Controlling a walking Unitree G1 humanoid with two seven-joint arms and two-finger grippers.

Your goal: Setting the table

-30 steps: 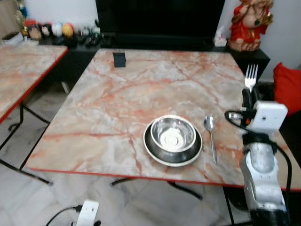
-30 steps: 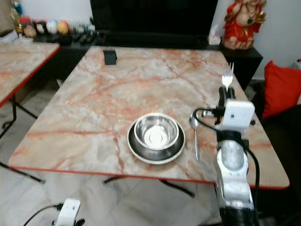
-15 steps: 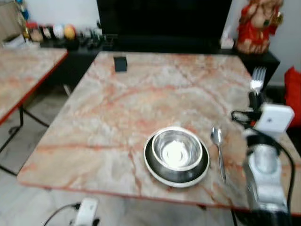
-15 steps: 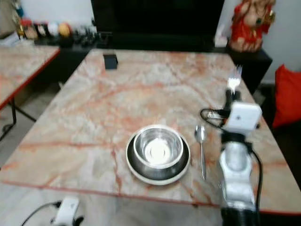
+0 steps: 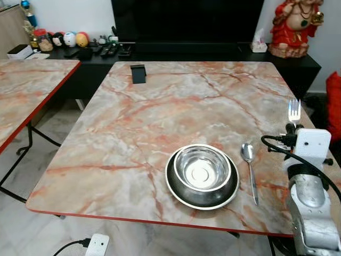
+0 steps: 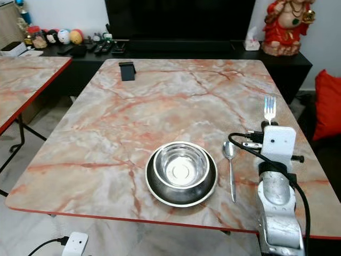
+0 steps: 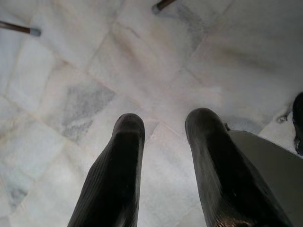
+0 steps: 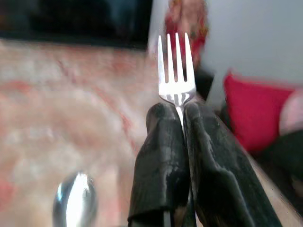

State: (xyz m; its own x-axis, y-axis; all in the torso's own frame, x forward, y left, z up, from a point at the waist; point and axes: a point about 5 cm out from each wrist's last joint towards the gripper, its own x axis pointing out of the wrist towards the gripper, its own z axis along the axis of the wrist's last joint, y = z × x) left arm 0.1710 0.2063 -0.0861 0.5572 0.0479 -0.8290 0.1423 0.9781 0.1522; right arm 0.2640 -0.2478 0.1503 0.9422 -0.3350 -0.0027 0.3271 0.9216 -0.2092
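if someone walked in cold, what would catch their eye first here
Probably the fork, held tines up in the right gripper above the right edge of the marble table. Next, the shiny steel bowl sitting in a dark plate near the table's front edge, with a spoon lying just to its right. At the back right, a red figurine stands on the dark cabinet.

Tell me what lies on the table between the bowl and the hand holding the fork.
A spoon lies between the bowl and the right hand gripping the fork, seen in both eye views.
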